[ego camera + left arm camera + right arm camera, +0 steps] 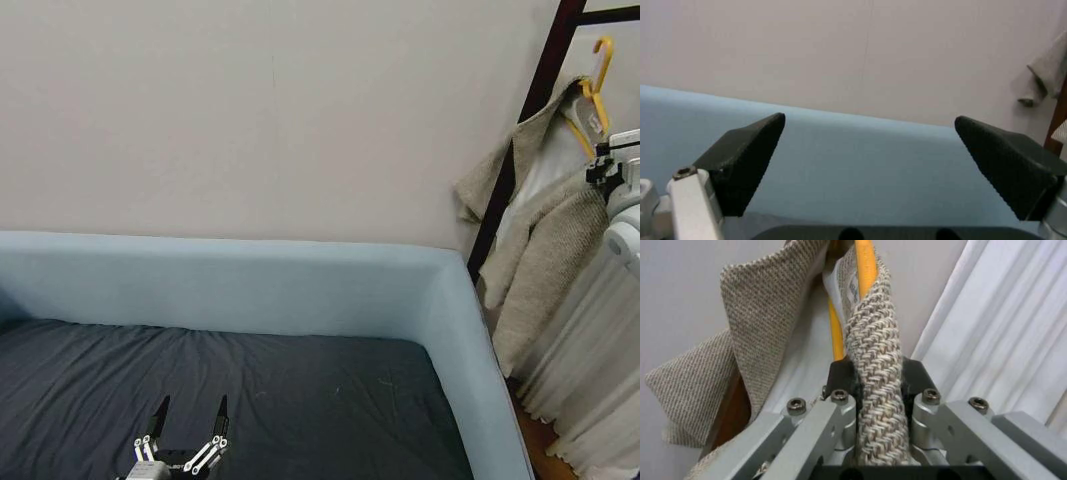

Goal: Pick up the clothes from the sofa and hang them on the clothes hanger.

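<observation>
Right gripper (880,377) is closed on the rolled front edge of the knitted cardigan (877,330); you can see the thick weave pinched between both black pads. The cardigan hangs from the yellow hanger (600,95), whose shoulder runs up just behind the gripped edge. You can tell that the hanger's hook is not on the rail, since the head view shows its top free just below it. The right arm itself is cut off at the frame edge in the head view.

Beside the gripper, toward the sofa, the dark rack post (530,110) stands partly covered by the cardigan's collar. White curtain (590,370) hangs below and behind the gripper.

Left gripper (190,420) hovers low over the dark seat (330,400), fingers spread wide and holding nothing; its body is cropped. Ahead of it are the pale blue sofa back (250,285) and a plain wall (250,110).
</observation>
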### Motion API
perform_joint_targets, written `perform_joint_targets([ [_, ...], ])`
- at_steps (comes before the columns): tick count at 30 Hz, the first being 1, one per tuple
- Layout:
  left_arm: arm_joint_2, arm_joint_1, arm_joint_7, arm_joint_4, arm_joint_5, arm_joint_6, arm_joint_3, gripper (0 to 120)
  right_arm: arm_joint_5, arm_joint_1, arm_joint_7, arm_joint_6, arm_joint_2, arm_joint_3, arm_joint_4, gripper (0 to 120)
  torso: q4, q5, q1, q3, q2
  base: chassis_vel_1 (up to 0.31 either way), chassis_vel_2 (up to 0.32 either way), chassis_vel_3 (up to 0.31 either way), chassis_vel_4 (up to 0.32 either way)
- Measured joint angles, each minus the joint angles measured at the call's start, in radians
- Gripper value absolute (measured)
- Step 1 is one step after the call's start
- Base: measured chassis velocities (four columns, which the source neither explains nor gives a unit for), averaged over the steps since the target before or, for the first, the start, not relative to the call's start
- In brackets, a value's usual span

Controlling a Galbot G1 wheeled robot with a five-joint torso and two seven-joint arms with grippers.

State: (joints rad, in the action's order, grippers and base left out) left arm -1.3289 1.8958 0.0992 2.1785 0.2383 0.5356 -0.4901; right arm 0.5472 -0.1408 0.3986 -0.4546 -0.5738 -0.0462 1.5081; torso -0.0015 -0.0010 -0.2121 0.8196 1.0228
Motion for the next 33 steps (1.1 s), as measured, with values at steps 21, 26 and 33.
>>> perform_joint_targets([
  [21,0.000,0.000,0.000,0.000,0.000,0.000,0.000,100,0.388,0.380,0.111,-0.211,-0.034,0.216,-0.058,10,0.0001,0.0003,0.000,0.000,0.000,0.000,0.000,0.000,0.000],
  [26,0.000,0.000,0.000,0.000,0.000,0.000,0.000,100,0.471,0.433,0.164,-0.252,-0.065,0.239,-0.081,10,0.0003,-0.0002,0.000,0.000,0.000,0.000,0.000,0.000,0.000],
  [33,0.000,0.000,0.000,0.000,0.000,0.000,0.000,100,0.488,0.478,0.209,-0.272,-0.090,0.276,-0.138,10,0.0004,0.0001,0.000,0.000,0.000,0.000,0.000,0.000,0.000],
])
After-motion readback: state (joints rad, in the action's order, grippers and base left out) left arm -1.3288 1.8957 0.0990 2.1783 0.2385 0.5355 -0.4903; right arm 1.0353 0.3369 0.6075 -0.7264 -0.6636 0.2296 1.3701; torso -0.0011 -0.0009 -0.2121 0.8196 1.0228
